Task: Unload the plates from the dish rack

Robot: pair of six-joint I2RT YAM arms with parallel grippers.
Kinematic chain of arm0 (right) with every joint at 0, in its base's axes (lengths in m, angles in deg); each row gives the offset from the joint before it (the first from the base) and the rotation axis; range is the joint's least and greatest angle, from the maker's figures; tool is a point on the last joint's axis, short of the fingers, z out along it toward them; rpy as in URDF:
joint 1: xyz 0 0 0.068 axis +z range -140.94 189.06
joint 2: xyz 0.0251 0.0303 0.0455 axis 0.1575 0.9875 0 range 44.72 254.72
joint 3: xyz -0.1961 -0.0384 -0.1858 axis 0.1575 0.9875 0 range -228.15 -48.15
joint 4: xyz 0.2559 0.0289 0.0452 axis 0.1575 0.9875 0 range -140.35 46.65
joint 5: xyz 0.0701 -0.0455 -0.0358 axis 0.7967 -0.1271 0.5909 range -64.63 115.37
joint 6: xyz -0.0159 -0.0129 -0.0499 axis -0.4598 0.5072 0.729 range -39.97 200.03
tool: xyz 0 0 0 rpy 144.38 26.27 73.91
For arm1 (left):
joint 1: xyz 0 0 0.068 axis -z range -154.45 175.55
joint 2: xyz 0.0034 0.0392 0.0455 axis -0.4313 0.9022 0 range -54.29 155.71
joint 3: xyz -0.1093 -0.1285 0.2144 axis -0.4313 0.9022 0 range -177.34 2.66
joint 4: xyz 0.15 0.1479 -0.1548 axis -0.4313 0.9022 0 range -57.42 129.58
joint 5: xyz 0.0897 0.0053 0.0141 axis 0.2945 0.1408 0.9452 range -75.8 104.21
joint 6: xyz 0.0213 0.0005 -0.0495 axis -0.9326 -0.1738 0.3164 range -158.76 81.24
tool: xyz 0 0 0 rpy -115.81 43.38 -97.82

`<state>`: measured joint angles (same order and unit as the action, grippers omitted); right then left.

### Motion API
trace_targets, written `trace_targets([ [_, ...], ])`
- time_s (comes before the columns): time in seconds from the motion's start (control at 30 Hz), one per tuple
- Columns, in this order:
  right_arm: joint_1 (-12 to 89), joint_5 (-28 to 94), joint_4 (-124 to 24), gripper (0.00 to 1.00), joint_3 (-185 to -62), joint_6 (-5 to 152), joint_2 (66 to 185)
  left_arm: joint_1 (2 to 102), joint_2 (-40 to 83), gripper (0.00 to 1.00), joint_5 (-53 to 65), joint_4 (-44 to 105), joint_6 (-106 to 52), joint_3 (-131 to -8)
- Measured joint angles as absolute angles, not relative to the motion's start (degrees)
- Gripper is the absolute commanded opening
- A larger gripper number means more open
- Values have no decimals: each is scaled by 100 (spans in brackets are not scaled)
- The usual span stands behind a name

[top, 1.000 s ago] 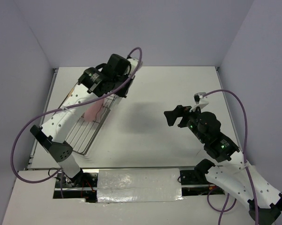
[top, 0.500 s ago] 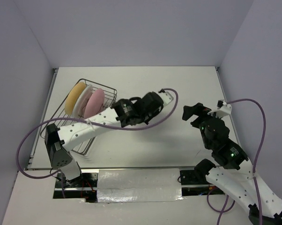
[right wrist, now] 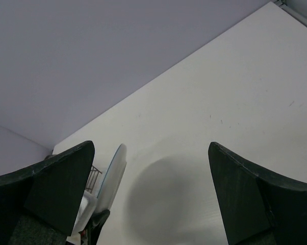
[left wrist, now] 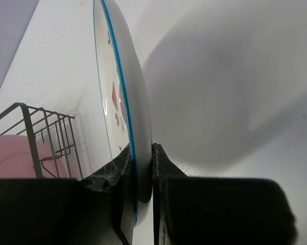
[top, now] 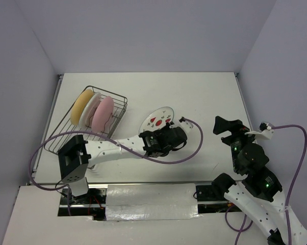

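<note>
My left gripper [top: 163, 130] is shut on the rim of a white plate with red fruit marks [top: 158, 118] and holds it tilted above the table, right of the dish rack [top: 67, 140]. In the left wrist view the plate [left wrist: 125, 97] stands edge-on between my fingers [left wrist: 166, 168]. The rack holds a tan-yellow plate [top: 80, 105], a white plate [top: 92, 105] and a pink plate [top: 103, 112], all on edge at its far end. My right gripper [top: 230, 125] is open and empty at the right; its view shows the held plate [right wrist: 112, 176] at lower left.
The near half of the rack shows bare wire bars. The white table [top: 194, 97] is boxed in by grey walls on three sides. A foil-covered strip [top: 151, 199] lies along the near edge between the arm bases.
My left arm has swung from the rack out to the middle of the table, now holding the fruit-marked plate. My right arm has drawn back to the right.
</note>
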<state>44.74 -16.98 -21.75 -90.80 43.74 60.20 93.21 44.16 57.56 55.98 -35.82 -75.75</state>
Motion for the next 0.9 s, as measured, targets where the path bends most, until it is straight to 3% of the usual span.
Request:
trace_targets([
  [0.63, 4468, -1713, -2184, 100, -9026, 4468, 6001, 9705, 6206, 0, 7004, 4715, -3561, -7599],
  [0.9, 4468, -1593, -2210, 100, -8980, 4540, 5922, 9810, 6451, 29, 7253, 4992, -3375, -7695],
])
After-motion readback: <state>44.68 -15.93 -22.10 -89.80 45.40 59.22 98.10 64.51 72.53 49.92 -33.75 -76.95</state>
